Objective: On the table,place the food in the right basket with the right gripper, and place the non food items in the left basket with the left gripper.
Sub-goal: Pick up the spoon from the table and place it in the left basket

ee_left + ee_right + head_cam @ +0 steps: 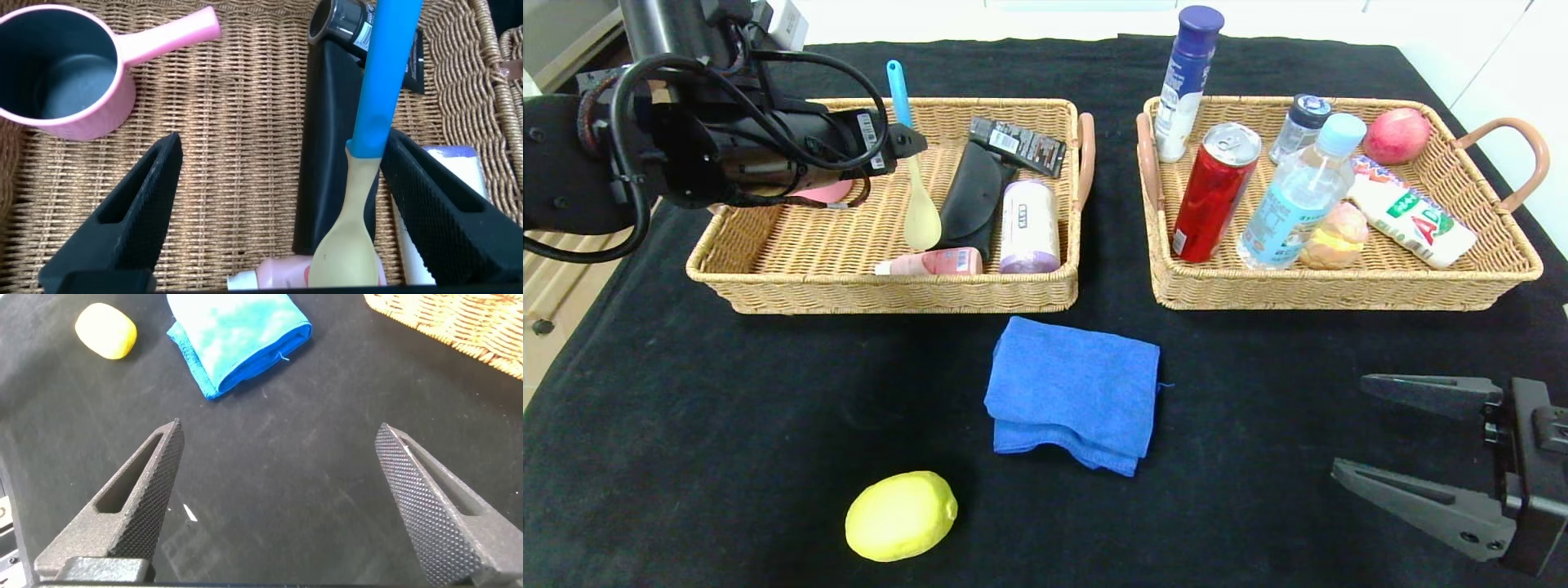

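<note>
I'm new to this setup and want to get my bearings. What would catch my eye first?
Two wicker baskets sit side by side on the black table: the left basket holds the spoon, the right basket the red can and water bottle. In front lie a blue cloth and a lemon. The left gripper hangs open over the spoon.

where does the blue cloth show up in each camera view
Head view: the folded blue cloth lies on the black table, centre, in front of the gap between both baskets.
Left wrist view: not in it; only the left basket's inside shows.
Right wrist view: the cloth sits at the top, beyond the open right gripper.
Shared landmark: the lemon lies on the table close to the cloth in both.
</note>
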You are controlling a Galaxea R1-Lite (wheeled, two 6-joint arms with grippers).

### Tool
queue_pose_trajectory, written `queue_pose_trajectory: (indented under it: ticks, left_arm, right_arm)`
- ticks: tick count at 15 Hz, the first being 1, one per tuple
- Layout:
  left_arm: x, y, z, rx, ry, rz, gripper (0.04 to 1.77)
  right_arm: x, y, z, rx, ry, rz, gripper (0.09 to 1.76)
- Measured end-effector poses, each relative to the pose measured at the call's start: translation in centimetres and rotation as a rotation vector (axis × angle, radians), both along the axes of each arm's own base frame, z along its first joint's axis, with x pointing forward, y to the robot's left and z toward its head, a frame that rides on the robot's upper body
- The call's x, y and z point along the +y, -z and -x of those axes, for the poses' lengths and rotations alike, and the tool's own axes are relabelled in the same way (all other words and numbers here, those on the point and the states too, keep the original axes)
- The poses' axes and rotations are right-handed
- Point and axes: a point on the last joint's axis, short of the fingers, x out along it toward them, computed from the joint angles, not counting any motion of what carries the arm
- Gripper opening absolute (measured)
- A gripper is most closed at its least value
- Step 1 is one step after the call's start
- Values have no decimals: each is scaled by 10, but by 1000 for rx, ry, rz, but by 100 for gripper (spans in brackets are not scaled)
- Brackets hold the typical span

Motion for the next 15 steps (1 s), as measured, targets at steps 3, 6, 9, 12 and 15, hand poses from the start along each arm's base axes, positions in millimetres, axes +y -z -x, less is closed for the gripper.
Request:
queue_pose_trajectory:
  ticks: [3,6,9,12,15]
  left_arm:
    - [0,1,3,27,-1,-19,170]
    - [-1,4,4,41,3,-45,170]
    - [-1,6,7,47,10,-71,170]
    - [-2,3,13,39,21,-105,170]
    - [0,1,22,70,34,-211,171]
  right_arm:
    - [0,0,0,0,0,0,171]
    - [0,0,0,0,0,0,171]
    - [0,0,0,0,0,0,171]
    - [0,0,0,-1,0,0,171]
    - [0,0,0,-1,1,0,171]
